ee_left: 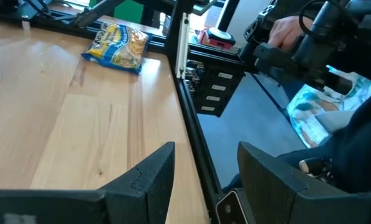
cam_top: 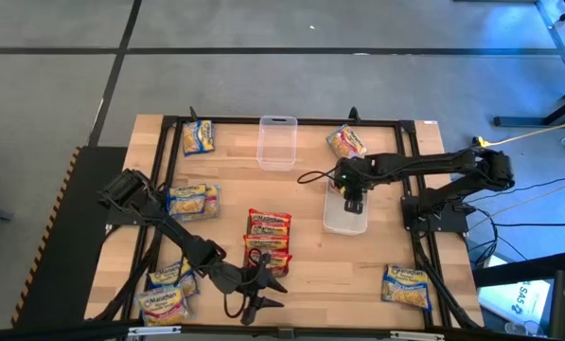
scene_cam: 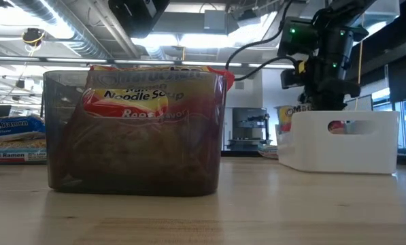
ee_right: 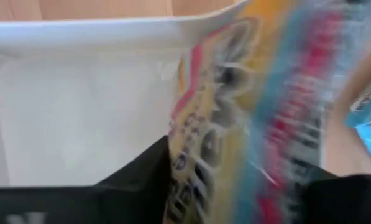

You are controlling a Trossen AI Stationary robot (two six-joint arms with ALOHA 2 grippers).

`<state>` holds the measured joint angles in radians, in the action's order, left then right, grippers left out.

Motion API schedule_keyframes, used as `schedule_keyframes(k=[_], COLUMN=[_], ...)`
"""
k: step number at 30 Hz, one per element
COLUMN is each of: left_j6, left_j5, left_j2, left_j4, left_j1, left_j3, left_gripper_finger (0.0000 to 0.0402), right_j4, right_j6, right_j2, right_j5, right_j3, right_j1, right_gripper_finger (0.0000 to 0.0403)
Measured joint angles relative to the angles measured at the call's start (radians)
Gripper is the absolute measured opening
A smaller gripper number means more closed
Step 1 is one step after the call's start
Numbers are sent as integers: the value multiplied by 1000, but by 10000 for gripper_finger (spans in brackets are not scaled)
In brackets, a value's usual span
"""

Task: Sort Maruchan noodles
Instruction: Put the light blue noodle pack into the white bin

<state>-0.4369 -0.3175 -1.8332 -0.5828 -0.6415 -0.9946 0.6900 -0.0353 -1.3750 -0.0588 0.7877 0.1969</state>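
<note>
My right gripper point(cam_top: 353, 199) hangs fingers-down over the white container point(cam_top: 344, 220) at the table's right middle. In the right wrist view a noodle packet point(ee_right: 253, 106) with red and blue print stands on edge between the spread fingers, blurred, above the container's floor point(ee_right: 79, 118). In the low view a grey container point(scene_cam: 60, 136) holds a red packet point(scene_cam: 148, 95). Several red packets point(cam_top: 269, 225) lie at the table's middle. My left gripper point(cam_top: 263, 289) waits open near the near edge, with nothing between its fingers point(ee_left: 154, 180). My right gripper has the packet's lower part point(ee_right: 197, 155) between its two fingers, which point down from above. The packet is smeared while the container is sharp. I cannot tell whether the fingers touch it.
A clear container point(cam_top: 275, 142) stands at the far middle, with a pink-labelled packet point(cam_top: 346, 142) to its right. Blue packets lie at the far left point(cam_top: 197, 137), left middle point(cam_top: 192, 201), near left point(cam_top: 168, 289) and near right point(cam_top: 405, 286). Black frame rails point(ee_left: 185, 93) border the table.
</note>
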Motion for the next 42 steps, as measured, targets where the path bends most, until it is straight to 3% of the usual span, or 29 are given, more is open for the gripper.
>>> schedule_keyframes(k=[3, 7, 11, 16, 30, 32, 37, 42], left_j6=[3, -1, 3, 2, -5, 2, -17, -156], left_j5=[12, 103, 184, 182, 170, 170, 76, -13], left_j2=[0, 8, 24, 21, 36, 66, 180, 290], left_j4=[-1, 13, 6, 4, 11, 37, 286, 522], left_j1=[0, 11, 29, 53, 79, 77, 48, 16], left_j3=[0, 0, -2, -1, 0, 1, 0, 0], left_gripper_finger=[169, 169, 169, 169, 169, 169, 169, 169], right_j4=[36, 119, 121, 115, 251, 299, 449, 342], right_j6=[-7, -24, -26, -26, -10, 46, 268, 434], right_j2=[0, 1, 1, 1, 6, 14, 35, 100], right_j5=[-11, -36, -144, -218, -179, -127, 100, 63], right_j3=[29, 83, 87, 87, 188, 219, 346, 357], right_j1=[0, 0, 0, 0, -1, -13, -87, -301], right_gripper_finger=[208, 241, 253, 254, 255, 255, 255, 255])
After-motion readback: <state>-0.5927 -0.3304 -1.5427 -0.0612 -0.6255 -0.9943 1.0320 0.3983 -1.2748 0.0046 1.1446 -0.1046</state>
